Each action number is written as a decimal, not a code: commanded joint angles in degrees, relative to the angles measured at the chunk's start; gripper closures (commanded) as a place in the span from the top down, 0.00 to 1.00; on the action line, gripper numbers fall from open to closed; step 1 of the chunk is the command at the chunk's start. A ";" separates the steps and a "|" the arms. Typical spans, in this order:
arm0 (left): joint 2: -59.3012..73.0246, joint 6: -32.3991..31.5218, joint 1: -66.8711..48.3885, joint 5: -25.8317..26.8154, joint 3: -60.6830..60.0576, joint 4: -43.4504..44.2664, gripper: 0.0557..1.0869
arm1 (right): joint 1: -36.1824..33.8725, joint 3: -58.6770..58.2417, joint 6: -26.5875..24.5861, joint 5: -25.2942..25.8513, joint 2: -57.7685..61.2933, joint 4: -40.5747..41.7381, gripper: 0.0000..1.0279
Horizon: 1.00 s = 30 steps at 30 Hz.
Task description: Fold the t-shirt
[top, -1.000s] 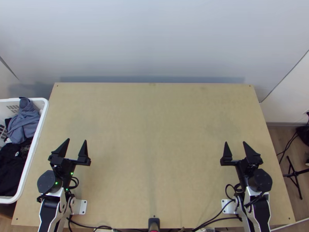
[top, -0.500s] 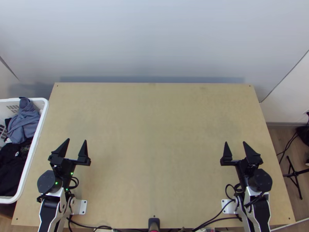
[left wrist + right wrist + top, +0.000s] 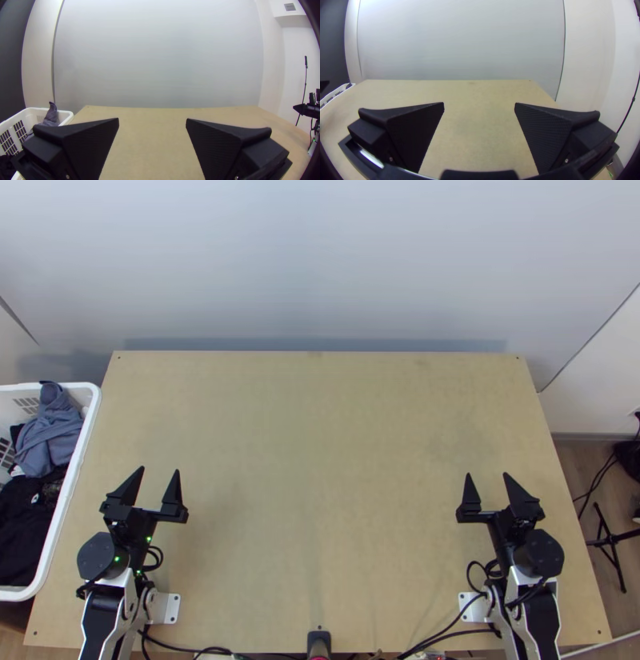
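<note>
Left gripper (image 3: 160, 470) and right gripper (image 3: 486, 474) stand wide open, unloaded, inboard of the side edges, table (image 3: 320, 460) spanning between. Bunched blue-grey cloth (image 3: 52, 436) lies in the white basket (image 3: 66, 492) bordering the left edge.

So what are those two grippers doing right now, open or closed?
Left gripper: open, holding nothing.
Right gripper: open as well, nothing between its fingers.

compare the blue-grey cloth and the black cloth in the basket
The blue-grey cloth pokes a peak up above the rim of the white basket, while the black cloth lies lower inside. The blue-grey cloth sits toward the basket's far end, the black cloth toward its near end. Both are bunched, not folded flat.
</note>
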 commanded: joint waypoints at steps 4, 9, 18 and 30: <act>0.01 0.06 0.04 0.04 -0.05 0.07 0.95 | 0.01 0.01 0.02 0.02 0.05 -0.02 0.96; 0.01 -1.70 -0.84 0.04 -0.05 0.07 0.95 | 0.01 0.01 0.02 0.02 -0.03 -0.02 0.96; 0.01 -11.19 -0.93 -0.05 -0.05 0.07 0.95 | 0.63 0.01 0.20 0.02 -0.03 -0.02 0.96; 0.01 -8.29 2.41 -0.66 -0.05 0.60 0.95 | 0.54 0.01 0.02 0.11 -0.03 0.25 0.96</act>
